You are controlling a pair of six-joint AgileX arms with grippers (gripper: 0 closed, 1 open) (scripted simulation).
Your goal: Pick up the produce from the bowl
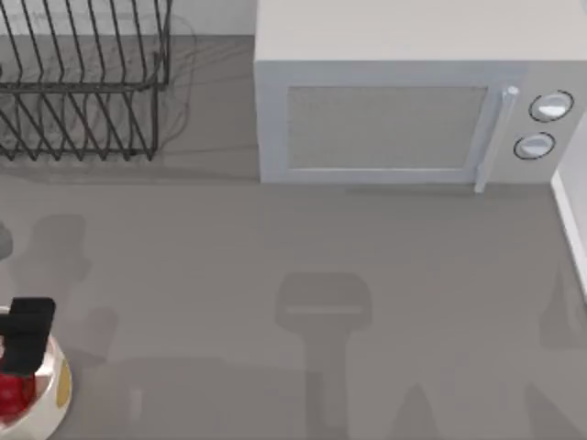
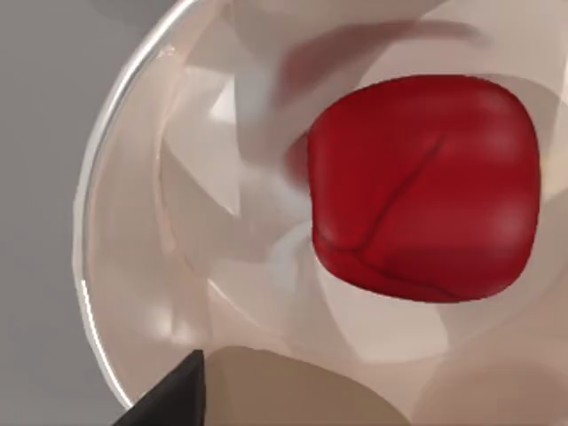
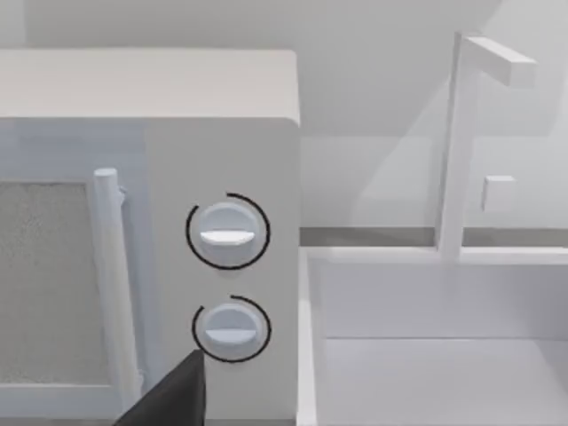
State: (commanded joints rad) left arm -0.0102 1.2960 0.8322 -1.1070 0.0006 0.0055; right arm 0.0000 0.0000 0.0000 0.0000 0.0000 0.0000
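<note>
grey table (image 1: 275,266), microwave (image 1: 404,110), dish rack (image 1: 83,82).

Red produce (image 2: 424,191) apparently rests in bowl (image 2: 133,293).

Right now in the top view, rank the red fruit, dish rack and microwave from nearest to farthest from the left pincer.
1. Red fruit, in the bowl directly under the left pincer, near-left corner.
2. Dish rack, far left.
3. Microwave, far centre-right.

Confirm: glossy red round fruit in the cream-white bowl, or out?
In. The glossy red round fruit rests inside the cream-white bowl, walls around it; the left gripper is above it at the table's left edge.
</note>
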